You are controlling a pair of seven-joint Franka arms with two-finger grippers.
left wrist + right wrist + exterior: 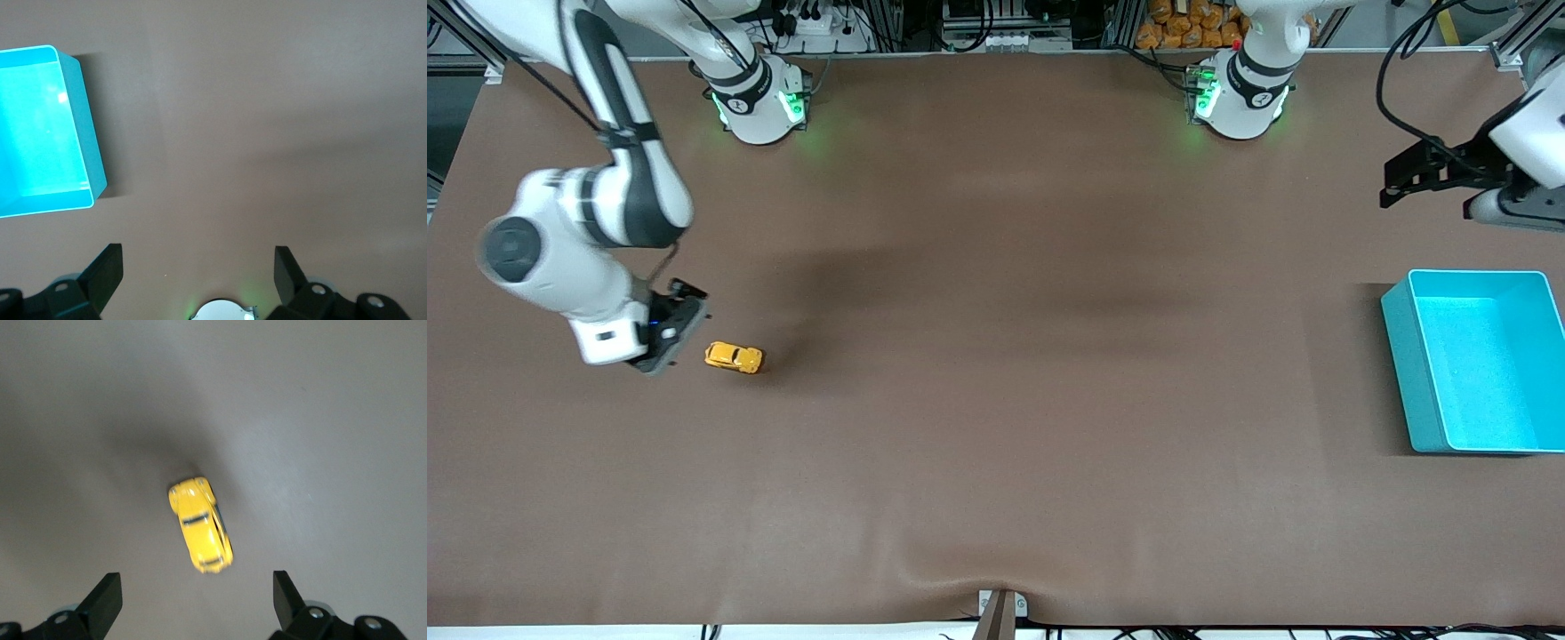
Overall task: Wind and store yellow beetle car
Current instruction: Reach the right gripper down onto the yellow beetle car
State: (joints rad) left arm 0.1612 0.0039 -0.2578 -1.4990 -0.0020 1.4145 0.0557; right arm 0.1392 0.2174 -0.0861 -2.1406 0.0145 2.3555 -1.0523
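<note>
Front view showed the right hand (679, 324), fingers apart, hovering just beside the yellow beetle car (734, 357) on the bench (996, 462). Approach step; next, descend and grip. The left hand (1414, 178) waited, fingers apart, near the turquoise bin (1400, 356).

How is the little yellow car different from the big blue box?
The car is tiny; the box is far bigger. The car is glossy yellow-orange with dark windows; the box is plain turquoise. The car is round and closed; the box is square, open on top and empty. The car sits at the right arm's end of the table beside the open right tool; the box sits at the left arm's end. Both rest on the brown table.
</note>
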